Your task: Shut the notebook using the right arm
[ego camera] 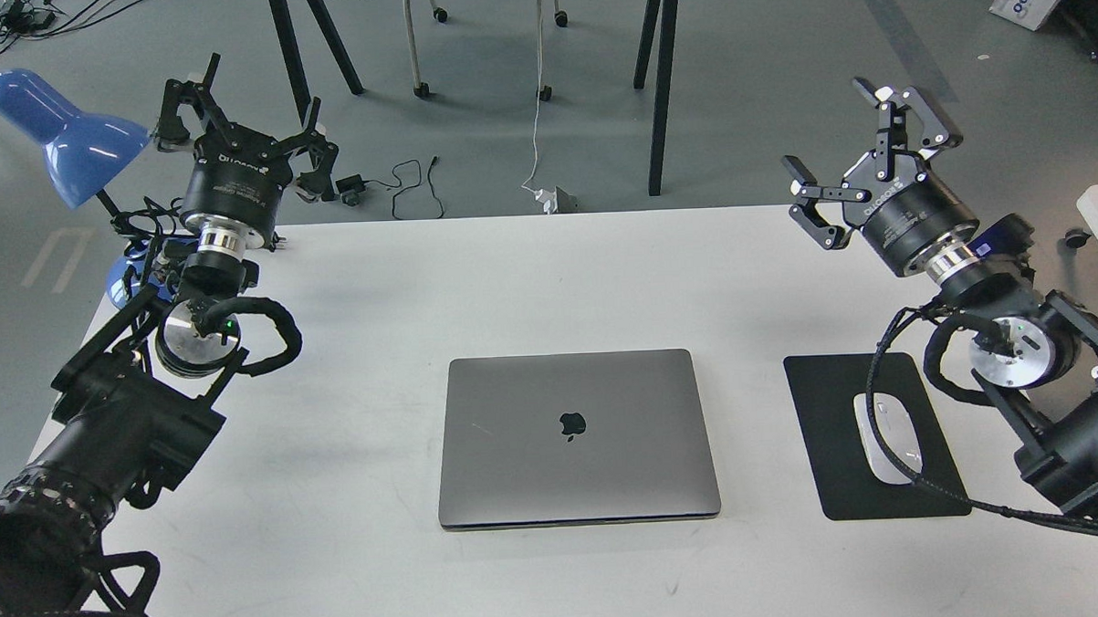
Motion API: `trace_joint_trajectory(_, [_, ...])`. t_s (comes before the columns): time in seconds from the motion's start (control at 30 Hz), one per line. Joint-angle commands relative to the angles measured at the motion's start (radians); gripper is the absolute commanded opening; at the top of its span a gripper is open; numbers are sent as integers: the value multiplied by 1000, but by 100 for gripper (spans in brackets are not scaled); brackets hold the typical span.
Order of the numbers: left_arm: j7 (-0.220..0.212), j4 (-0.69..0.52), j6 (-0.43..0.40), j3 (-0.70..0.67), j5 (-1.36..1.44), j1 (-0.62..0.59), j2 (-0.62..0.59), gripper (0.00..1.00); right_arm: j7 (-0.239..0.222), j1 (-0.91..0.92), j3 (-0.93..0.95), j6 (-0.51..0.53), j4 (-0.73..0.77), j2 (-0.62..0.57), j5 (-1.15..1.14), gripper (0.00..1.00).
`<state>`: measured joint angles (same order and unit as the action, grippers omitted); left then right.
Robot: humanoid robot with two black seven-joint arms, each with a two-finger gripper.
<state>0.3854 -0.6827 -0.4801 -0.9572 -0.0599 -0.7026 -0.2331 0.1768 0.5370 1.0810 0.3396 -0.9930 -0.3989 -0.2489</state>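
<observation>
Notebook (576, 438) lies shut, lid flat, logo up, at the counter (548, 272) centre nearest you. Your right arm's end effector (859, 165) hangs well apart up to its right, fingers spread wide, holding nothing; the left end effector (232, 109) is equally distant, also spread.

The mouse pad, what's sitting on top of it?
A white mouse lies on the black mouse pad, with the right arm's braided cable crossing over it. The pad's right edge is partly covered by the arm.
</observation>
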Motion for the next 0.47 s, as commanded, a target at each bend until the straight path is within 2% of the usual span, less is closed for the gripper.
trace_joint_trajectory(0.0, [0,0,0,0,0,0,0,100,-8,66,17,7,103,2,95,100])
trace_joint_trajectory(0.17, [0,0,0,0,0,0,0,100,-7,133,0,15,217,37,128,100])
trace_joint_trajectory(0.43, [-2,2,0,0,0,0,0,100,-2,147,5,7,229,41,134,100])
